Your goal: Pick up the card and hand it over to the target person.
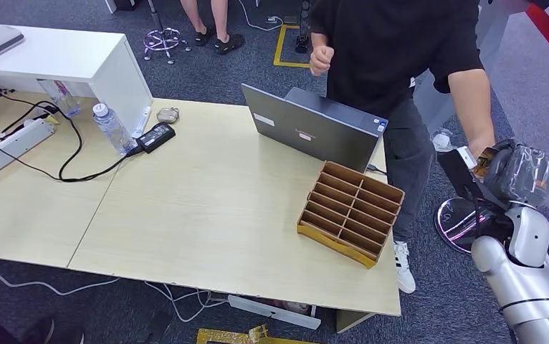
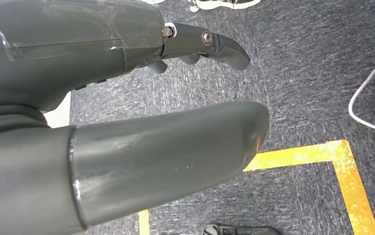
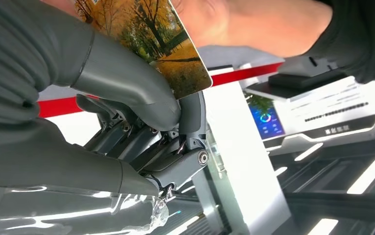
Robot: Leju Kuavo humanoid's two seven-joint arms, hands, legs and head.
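The card [image 3: 163, 46], printed with orange autumn trees, is pinched between the thumb and fingers of my right hand [image 3: 141, 122]. In the head view my right hand [image 1: 517, 175] is raised beside the table's right end, with a sliver of the card [image 1: 481, 166] showing at its near side. A person in a black shirt [image 1: 393, 50] stands there; their hand [image 1: 481, 147] is right at the card, and their forearm [image 3: 254, 24] fills the space just behind it. My left hand [image 2: 127, 112] hangs over the carpet with fingers apart and nothing in it.
On the light wooden table [image 1: 207, 208] stand a brown cardboard divider box [image 1: 350, 213] and a grey laptop [image 1: 314, 127]. A water bottle [image 1: 111, 127], power adapter [image 1: 155, 136] and power strip [image 1: 10, 147] lie at the left. Another person's legs [image 1: 211, 25] stand at the back.
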